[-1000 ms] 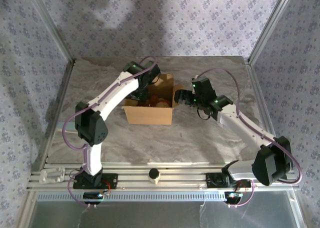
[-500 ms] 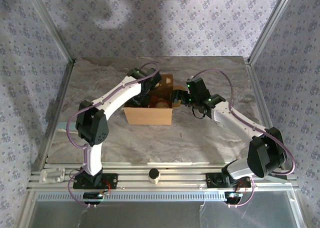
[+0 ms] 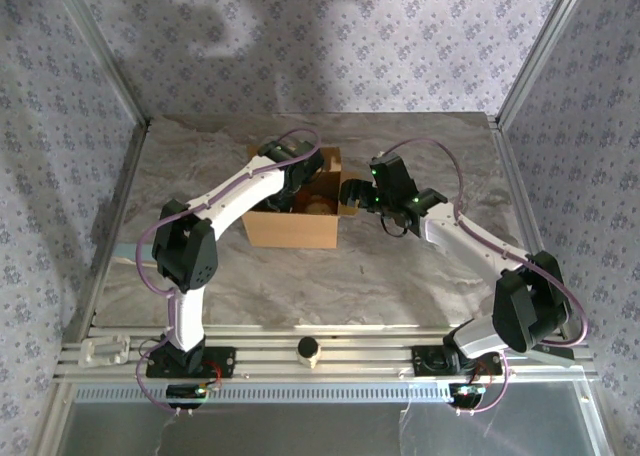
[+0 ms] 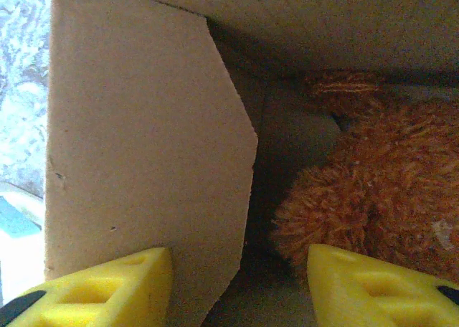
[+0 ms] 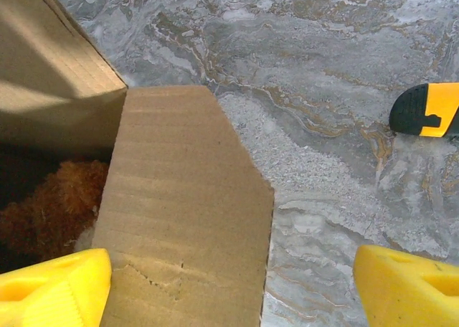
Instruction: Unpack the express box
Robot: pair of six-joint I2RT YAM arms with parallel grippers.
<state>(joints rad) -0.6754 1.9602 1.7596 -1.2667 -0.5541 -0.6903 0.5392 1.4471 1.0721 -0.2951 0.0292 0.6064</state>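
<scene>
Box sits centre of top view, plush toy inside. Left gripper spread beside inner flap. Right gripper spread astride side flap. Best fold it outward, clearing the toy.

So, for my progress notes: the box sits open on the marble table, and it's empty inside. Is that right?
Not quite. The box is not empty: a brown plush toy lies inside it, as the left wrist view shows. The rest holds: the box sits open on the marble table.
</scene>
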